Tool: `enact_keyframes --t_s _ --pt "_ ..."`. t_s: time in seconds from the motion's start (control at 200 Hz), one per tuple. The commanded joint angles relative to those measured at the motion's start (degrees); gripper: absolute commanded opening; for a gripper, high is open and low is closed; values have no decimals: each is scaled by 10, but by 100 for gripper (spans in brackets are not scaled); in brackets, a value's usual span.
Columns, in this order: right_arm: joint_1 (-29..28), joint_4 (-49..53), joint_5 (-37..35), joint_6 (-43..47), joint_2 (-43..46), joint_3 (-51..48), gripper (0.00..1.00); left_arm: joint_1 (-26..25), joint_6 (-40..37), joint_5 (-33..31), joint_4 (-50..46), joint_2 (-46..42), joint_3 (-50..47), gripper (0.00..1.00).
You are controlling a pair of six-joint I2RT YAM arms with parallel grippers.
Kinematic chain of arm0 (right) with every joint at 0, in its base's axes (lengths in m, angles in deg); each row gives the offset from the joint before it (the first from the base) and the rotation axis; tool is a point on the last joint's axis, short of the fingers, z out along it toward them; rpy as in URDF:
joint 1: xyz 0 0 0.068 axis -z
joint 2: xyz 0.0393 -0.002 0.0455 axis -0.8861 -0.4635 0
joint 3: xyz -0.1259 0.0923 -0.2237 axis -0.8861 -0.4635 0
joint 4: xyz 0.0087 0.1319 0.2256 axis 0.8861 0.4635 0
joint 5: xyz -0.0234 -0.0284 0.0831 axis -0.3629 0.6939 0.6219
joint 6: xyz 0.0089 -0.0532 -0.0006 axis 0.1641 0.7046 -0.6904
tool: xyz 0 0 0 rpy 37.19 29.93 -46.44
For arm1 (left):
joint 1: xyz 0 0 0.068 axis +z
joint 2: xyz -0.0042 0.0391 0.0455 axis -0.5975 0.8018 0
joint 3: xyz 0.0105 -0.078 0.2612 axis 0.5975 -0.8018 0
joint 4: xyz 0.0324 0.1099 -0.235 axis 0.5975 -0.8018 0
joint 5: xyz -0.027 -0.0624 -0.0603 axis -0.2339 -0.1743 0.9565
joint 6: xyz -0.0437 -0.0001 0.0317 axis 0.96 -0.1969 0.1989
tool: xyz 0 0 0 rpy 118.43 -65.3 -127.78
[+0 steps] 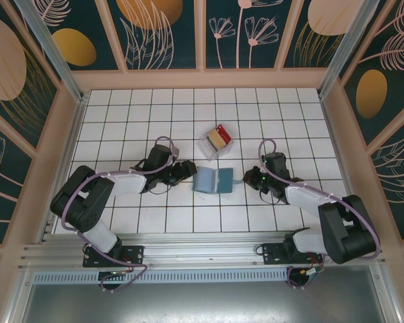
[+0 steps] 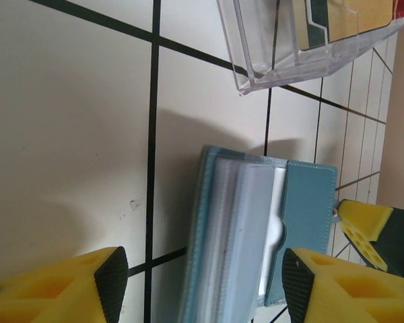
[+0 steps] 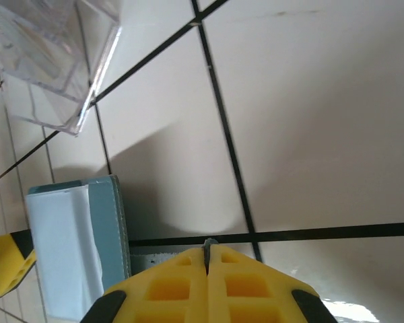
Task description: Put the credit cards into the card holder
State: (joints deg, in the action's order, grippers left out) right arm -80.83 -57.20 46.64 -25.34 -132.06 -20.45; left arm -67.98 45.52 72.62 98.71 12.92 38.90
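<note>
Mid-table, teal card holder (image 1: 213,180) lies open; likely light, floppy. L gripper (image 2: 202,282) jaws apart, R gripper (image 3: 207,259) pinched together. Behind, credit cards (image 1: 217,138) in clear tray (image 1: 206,151): prob thin, stiff, slick; pinch exposed edge.

I've got a clear rectangular plastic tray (image 1: 207,149) sitting near the middle of the white tiled surface (image 1: 141,114) with dark grid lines, and dark teal wall panels painted with pale plants (image 1: 168,40) enclosing it.
</note>
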Motion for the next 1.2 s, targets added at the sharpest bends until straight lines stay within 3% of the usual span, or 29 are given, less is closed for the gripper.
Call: enact_keyframes --t_s 0.0,0.49,0.661,0.831,1.006,1.196 --pt "12 -11 -23 18 -6 -12 0 0 14 21 37 14 -4 64" --pt "19 -60 0 10 -40 -28 0 -33 84 89 170 99 10 53" --pt "20 -63 0 10 -39 -33 0 -33 77 83 155 76 17 49" --pt "20 -71 7 8 -44 -34 0 -34 75 81 146 62 19 34" --pt "20 -67 12 11 -42 -31 0 -34 71 76 134 51 22 11" --pt "18 -56 19 18 -38 -22 0 -34 38 47 57 16 41 4"
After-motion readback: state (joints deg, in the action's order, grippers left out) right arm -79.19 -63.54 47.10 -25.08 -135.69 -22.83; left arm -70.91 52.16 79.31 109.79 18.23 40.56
